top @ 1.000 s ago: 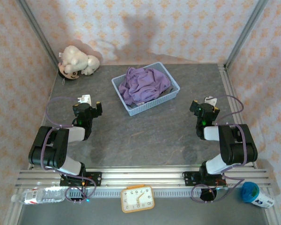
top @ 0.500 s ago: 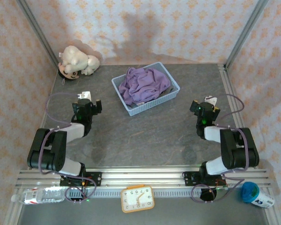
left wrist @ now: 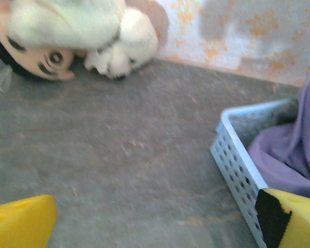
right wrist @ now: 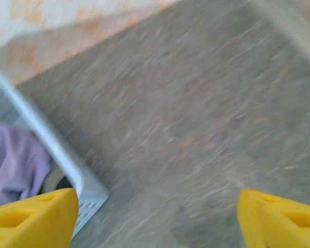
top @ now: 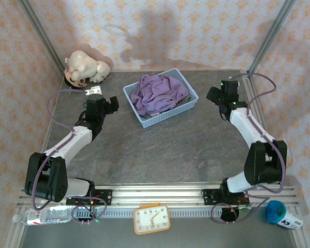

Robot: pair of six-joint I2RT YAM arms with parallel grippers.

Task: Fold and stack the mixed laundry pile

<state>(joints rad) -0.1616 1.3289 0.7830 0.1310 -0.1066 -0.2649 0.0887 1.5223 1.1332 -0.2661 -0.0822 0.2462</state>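
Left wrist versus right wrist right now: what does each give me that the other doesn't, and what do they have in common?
Left wrist, not right wrist: the white plush toy at the far side of the table. Right wrist, not left wrist: a pale blurred strip at top right, perhaps the frame rail. Shared: the blue basket, the lilac shirt heaped in it, the grey table and the patterned wall.

Dark grey stone-patterned bench [top: 160,150], flat, bordered at near edge by ribbed aluminium rail [top: 160,192]. Light blue lattice plastic rectangular basket [top: 164,117] set on far centre of bench, turned askew to bench edges. White plush toy with dark-haired doll face [top: 86,68] laid on its side in far left corner, well apart from basket.
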